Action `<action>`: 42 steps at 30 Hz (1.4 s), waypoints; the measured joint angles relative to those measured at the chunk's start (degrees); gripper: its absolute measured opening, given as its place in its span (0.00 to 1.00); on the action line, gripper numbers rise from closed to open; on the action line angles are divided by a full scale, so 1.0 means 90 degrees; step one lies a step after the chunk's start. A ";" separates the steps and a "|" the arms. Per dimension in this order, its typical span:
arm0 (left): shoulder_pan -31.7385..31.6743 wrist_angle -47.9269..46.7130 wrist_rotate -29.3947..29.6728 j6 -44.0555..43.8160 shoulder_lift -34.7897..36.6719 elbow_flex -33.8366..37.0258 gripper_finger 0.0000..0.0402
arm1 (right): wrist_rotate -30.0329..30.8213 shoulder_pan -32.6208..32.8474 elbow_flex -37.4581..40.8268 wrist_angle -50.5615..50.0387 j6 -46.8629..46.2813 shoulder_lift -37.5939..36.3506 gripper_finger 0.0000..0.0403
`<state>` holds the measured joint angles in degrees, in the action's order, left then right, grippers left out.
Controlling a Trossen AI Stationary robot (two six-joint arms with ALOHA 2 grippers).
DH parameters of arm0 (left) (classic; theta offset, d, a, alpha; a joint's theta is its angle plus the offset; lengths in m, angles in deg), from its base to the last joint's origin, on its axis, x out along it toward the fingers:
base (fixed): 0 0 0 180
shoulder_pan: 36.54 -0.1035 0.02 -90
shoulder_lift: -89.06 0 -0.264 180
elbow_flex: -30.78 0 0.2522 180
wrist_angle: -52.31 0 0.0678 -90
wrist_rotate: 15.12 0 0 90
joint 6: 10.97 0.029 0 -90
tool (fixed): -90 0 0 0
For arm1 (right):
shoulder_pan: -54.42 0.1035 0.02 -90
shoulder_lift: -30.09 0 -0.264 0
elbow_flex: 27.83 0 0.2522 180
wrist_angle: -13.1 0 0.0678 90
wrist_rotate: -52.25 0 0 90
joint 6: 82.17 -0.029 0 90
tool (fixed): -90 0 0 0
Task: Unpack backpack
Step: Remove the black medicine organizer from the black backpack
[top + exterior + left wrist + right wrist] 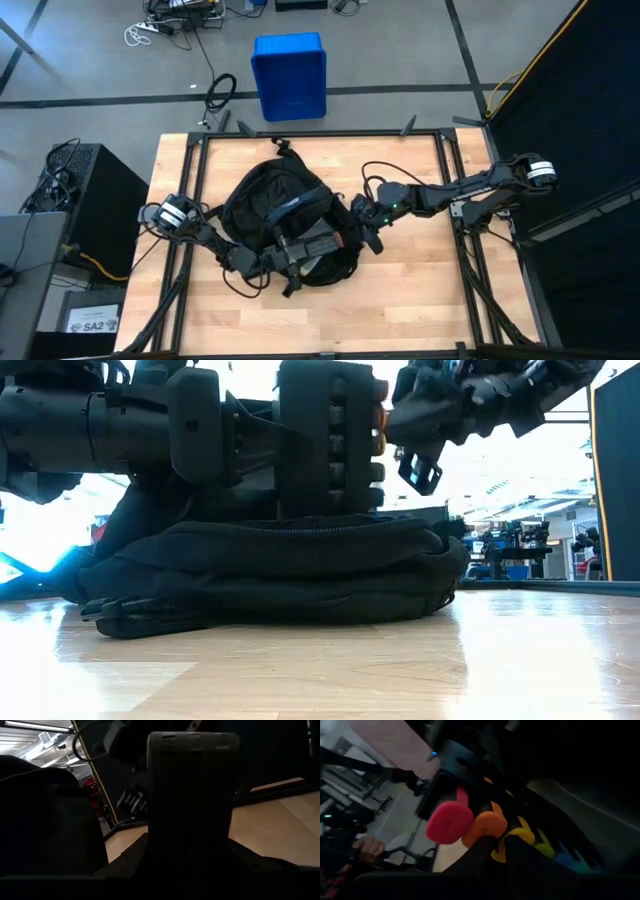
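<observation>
Lifting a grey ridged case [312, 243] w/ your left gripper [268, 258] clamped on it, backpack [275, 205] mid-table, right gripper [366, 232] nearly shut alongside, apparently empty; unpacking barely begun.

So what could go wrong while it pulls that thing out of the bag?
1. The left gripper holds a dark ribbed block lifted just above the backpack; if the hold is loose, it could drop back.
2. The right gripper sits close beside the block, so the two arms might bump.
3. Loose straps lie on the table and could snag.
</observation>
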<state>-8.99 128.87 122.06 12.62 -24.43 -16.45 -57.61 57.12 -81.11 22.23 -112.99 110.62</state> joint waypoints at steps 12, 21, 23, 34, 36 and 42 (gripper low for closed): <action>-0.0018 -0.0061 -0.0063 -0.0005 0.0000 -0.0007 0.34 | 0.0099 0.0195 -0.0574 -0.0069 0.0052 -0.0002 0.09; -0.0024 -0.0102 -0.0168 -0.0288 -0.0015 -0.0017 0.34 | 0.0234 0.0203 -0.0587 -0.0316 0.0053 -0.0013 0.09; -0.0024 -0.0097 -0.0172 -0.0293 -0.0015 -0.0017 0.34 | 0.0241 0.0222 -0.0587 -0.0322 0.0096 -0.0015 0.09; 0.0021 -0.0028 -0.0239 -0.0302 -0.0016 -0.0212 0.34 | 0.0190 0.0212 -0.0582 -0.0049 0.0056 -0.0027 0.10; 0.0032 -0.0043 -0.0265 -0.0300 0.0010 -0.0214 0.34 | 0.0172 0.0212 -0.0579 -0.0013 0.0077 -0.0024 0.10; 0.0032 -0.0018 -0.0369 -0.0293 0.0070 -0.0233 0.34 | 0.0054 0.0209 -0.0572 0.0244 0.0086 -0.0017 0.11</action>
<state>-8.71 128.71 118.74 9.98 -23.80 -18.55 -57.13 59.00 -86.26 24.42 -112.21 110.47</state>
